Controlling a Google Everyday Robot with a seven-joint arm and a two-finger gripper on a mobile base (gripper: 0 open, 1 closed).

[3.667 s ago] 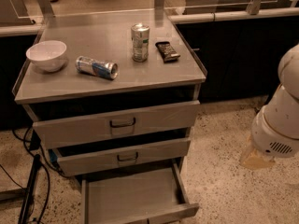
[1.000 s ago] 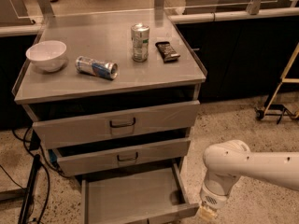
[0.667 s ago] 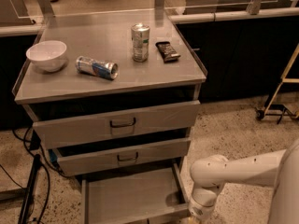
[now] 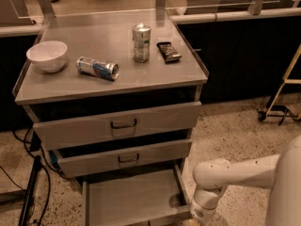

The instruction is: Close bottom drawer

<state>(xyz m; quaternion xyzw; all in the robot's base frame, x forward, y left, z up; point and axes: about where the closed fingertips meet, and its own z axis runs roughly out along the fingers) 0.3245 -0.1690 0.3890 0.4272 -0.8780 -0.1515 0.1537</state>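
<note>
The bottom drawer (image 4: 131,199) of the grey metal cart stands pulled far out, its flat grey tray bare. Its front panel runs along the lower edge of the view and its handle is cut off there. The middle drawer (image 4: 123,158) and top drawer (image 4: 120,125) above it are each slightly out. My white arm (image 4: 221,178) reaches in from the right. Its wrist ends at the drawer's front right corner, where the gripper (image 4: 197,216) sits mostly below the frame's edge.
On the cart top (image 4: 113,55) are a white bowl (image 4: 47,55), a can lying on its side (image 4: 98,68), an upright can (image 4: 141,42) and a dark packet (image 4: 169,51). Black cables (image 4: 28,182) hang left of the cart. A wheeled stand (image 4: 282,98) is at right.
The arm has swung from the far right down to the bottom drawer's front right corner. Between one second ago and now it shifted slightly left. The drawer stays pulled out.
</note>
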